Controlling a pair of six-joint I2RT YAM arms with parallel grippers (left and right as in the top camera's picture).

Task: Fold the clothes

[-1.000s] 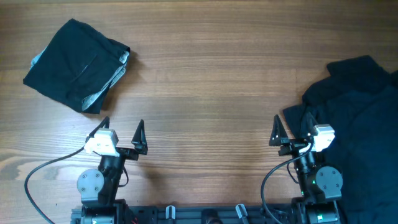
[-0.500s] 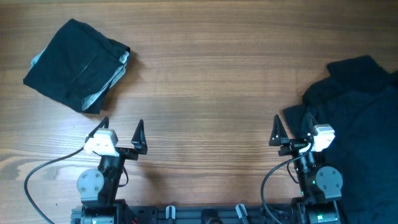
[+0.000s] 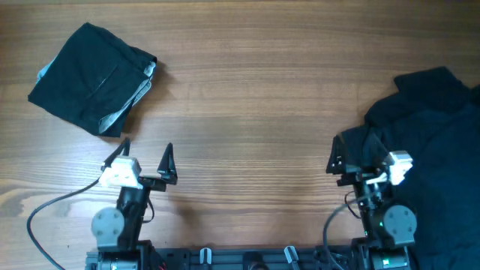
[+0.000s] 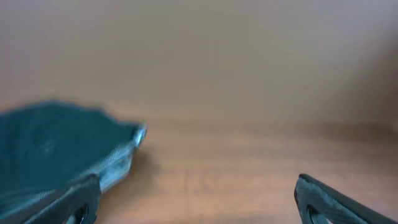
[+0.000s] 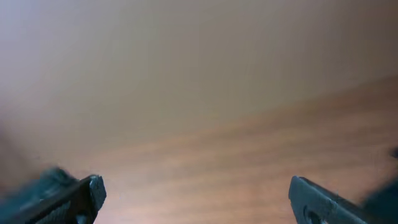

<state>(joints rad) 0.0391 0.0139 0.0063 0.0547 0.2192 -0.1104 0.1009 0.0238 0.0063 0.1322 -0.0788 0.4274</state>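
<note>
A folded dark teal garment (image 3: 94, 79) with a pale edge lies at the far left of the wooden table; it also shows blurred in the left wrist view (image 4: 50, 143). A loose, unfolded heap of dark clothes (image 3: 435, 142) covers the right side. My left gripper (image 3: 147, 152) is open and empty near the front edge, below the folded garment; in its wrist view the jaws (image 4: 196, 199) are spread over bare wood. My right gripper (image 3: 354, 152) is open and empty at the heap's left edge; its jaws (image 5: 196, 193) are spread over bare wood.
The wooden table (image 3: 247, 97) stretches between the two garments. The arm bases and cables sit along the front edge (image 3: 247, 259).
My right gripper has shifted and tilted slightly at the heap's edge. The left arm has barely moved. The clothes lie as before.
</note>
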